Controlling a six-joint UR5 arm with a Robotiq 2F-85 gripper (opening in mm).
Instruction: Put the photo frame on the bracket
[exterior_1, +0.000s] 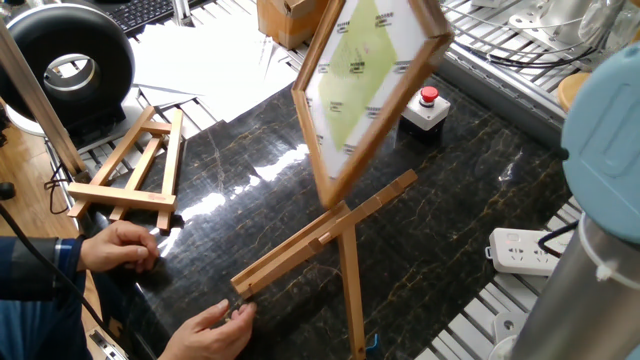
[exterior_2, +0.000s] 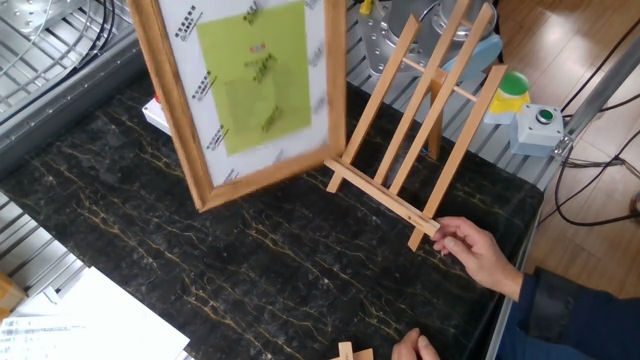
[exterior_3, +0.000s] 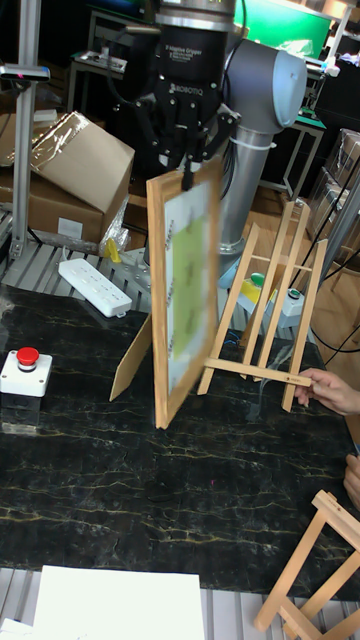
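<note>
The photo frame (exterior_3: 185, 290) is light wood around a white sheet with a yellow-green panel. It hangs tilted from my gripper (exterior_3: 187, 165), which is shut on its top edge. In the other fixed view the photo frame (exterior_2: 250, 90) is just left of the bracket (exterior_2: 430, 110), its lower right corner close to the ledge bar (exterior_2: 385, 200). The bracket (exterior_3: 270, 310) stands upright on its rear prop leg (exterior_1: 350, 290), with nothing resting on it. The photo frame (exterior_1: 365, 80) looks blurred. The gripper is outside both fixed views.
A person's hand (exterior_2: 475, 250) holds one end of the ledge bar, and another hand (exterior_1: 120, 245) rests near a smaller easel (exterior_1: 130, 165). A red button box (exterior_1: 428, 100), a power strip (exterior_1: 525, 250) and a green button box (exterior_2: 540, 120) lie around the dark tabletop.
</note>
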